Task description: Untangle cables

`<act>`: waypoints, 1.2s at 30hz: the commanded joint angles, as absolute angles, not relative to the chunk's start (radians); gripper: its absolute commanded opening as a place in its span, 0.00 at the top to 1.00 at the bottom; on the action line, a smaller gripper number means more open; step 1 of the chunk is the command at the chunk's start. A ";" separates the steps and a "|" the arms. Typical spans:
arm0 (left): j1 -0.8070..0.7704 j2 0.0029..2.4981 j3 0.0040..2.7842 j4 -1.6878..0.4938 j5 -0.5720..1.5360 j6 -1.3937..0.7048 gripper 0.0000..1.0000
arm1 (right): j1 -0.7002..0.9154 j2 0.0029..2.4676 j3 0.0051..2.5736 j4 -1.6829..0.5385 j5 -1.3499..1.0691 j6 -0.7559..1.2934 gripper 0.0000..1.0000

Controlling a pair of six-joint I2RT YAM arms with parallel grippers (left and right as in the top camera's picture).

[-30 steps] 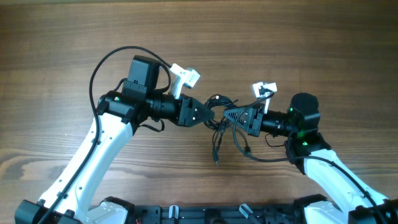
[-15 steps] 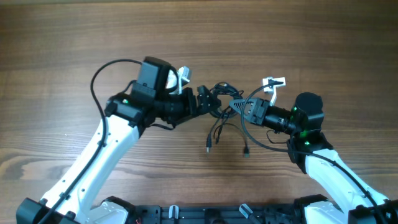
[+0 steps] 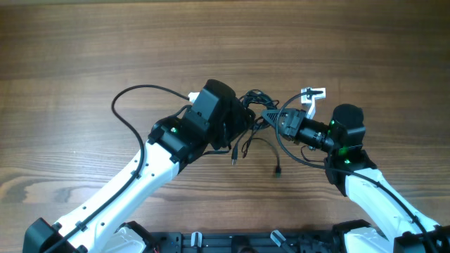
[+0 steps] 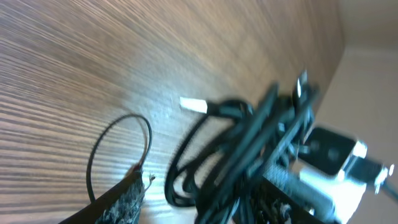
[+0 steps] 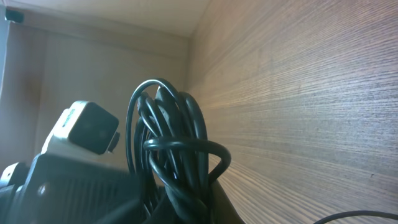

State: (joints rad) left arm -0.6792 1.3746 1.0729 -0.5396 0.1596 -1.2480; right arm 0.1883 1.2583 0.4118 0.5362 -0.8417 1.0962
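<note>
Grips the cables [image 3: 254, 104] with the right gripper [image 3: 271, 117], closed tight on the knotted clump, most likely to anchor one side for tugging at the other. Holds the clump raised off the table [image 3: 84, 49], midway between the two arms, letting two loose ends dangle toward the near edge, each tipped with a small plug [image 3: 233, 161]. From the right wrist, shows up as a tight sheaf of black loops rising straight out of the shut fingers, one strand wrapped crosswise around the rest. Meets it from the opposite side with the left gripper [image 3: 242, 118], pressed right up against the same clump and hidden from above under its own wrist. From the left wrist, shows both fingers low in the frame and the blurred bundle between them; cannot tell whether closed on a strand or merely standing apart around it. Looks like a search for a fresh hold on a single loop rather than a pull at the whole mass, for fear of tightening the knot. Far from done, judging by the one tangled lump.
</note>
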 commanded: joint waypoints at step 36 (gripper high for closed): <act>-0.683 1.487 1.085 -0.474 0.056 -1.279 0.86 | 0.192 1.253 0.414 0.571 -0.880 1.057 0.94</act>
State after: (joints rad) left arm -0.6876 1.4742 1.0729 -0.4698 0.0944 -1.3148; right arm 0.1890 1.2583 0.4118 0.5560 -0.8505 1.0355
